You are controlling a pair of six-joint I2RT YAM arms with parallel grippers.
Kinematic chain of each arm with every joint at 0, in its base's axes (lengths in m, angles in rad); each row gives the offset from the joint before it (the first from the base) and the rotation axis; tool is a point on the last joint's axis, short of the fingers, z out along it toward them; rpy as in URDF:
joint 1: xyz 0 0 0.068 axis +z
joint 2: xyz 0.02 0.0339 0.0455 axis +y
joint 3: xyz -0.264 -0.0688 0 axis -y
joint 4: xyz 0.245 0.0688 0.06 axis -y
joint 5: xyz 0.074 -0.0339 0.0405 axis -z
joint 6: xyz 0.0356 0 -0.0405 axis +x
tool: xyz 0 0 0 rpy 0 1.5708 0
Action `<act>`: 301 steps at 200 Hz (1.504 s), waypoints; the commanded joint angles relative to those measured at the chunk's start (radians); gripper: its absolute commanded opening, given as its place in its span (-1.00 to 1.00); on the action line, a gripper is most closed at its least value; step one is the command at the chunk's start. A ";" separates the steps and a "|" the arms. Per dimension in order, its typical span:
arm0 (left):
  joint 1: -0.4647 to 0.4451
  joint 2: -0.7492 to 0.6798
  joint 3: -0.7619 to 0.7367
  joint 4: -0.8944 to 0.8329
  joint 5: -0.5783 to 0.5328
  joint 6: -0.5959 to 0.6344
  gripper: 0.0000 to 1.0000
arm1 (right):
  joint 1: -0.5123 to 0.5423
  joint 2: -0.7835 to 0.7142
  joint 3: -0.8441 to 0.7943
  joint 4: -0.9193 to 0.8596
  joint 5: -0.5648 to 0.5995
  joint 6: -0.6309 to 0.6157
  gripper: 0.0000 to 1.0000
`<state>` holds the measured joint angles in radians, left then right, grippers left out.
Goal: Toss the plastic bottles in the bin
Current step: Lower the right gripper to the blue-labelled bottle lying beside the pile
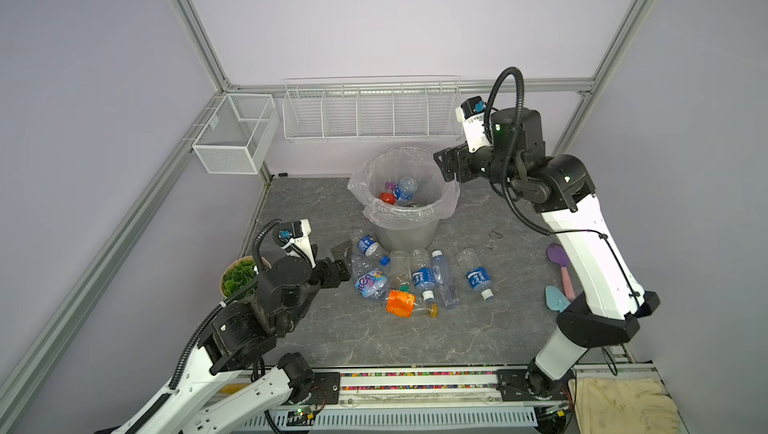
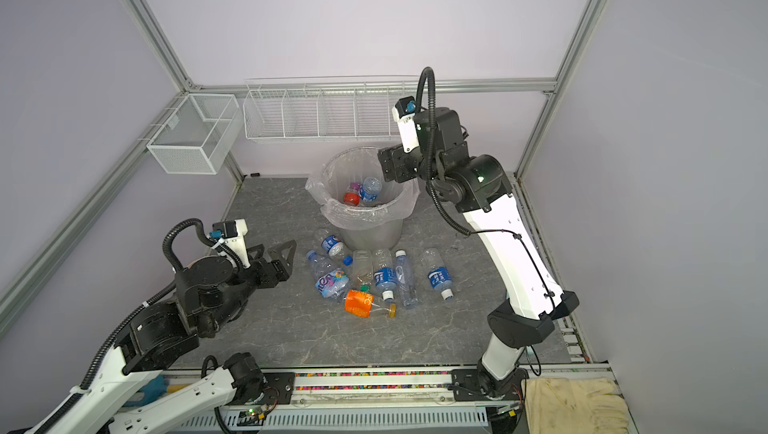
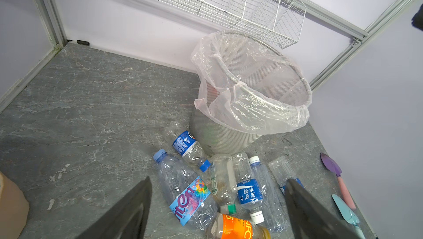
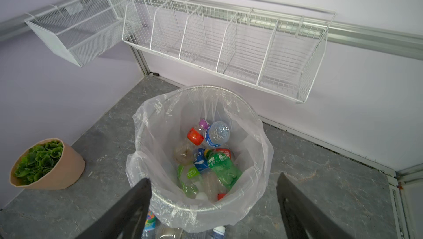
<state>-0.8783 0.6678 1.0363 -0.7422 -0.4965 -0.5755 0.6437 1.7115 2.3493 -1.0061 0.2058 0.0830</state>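
Observation:
Several plastic bottles (image 1: 424, 276) lie on the grey floor in front of the bin (image 1: 407, 232), among them an orange-label one (image 1: 401, 302) and a multicolour-label one (image 3: 190, 201). The bin (image 4: 183, 205), lined with a clear bag, holds several more, including a green bottle (image 4: 223, 164) and a blue-label one (image 4: 215, 132). My left gripper (image 1: 347, 259) hangs open just left of the floor pile, with nothing between its fingers (image 3: 137, 203). Beside the bin's right rim, above it, my right gripper (image 1: 442, 165) is open and empty, with the bin's mouth below its fingers (image 4: 135, 203).
A potted plant (image 1: 240, 276) stands behind the left arm. A purple-and-pink spade (image 1: 559, 259) and a light blue scoop (image 1: 555, 296) lie at the right by the right arm. White wire baskets (image 1: 370, 111) and a mesh basket (image 1: 232, 132) hang on the walls.

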 commanded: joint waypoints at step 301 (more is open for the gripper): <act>-0.006 0.004 0.001 -0.005 0.005 -0.032 0.79 | -0.273 -0.323 -1.064 0.153 -0.173 0.253 0.90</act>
<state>-0.8783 0.6750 1.0363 -0.7391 -0.4919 -0.5903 0.3744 1.3861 1.3270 -0.8917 0.0647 0.3107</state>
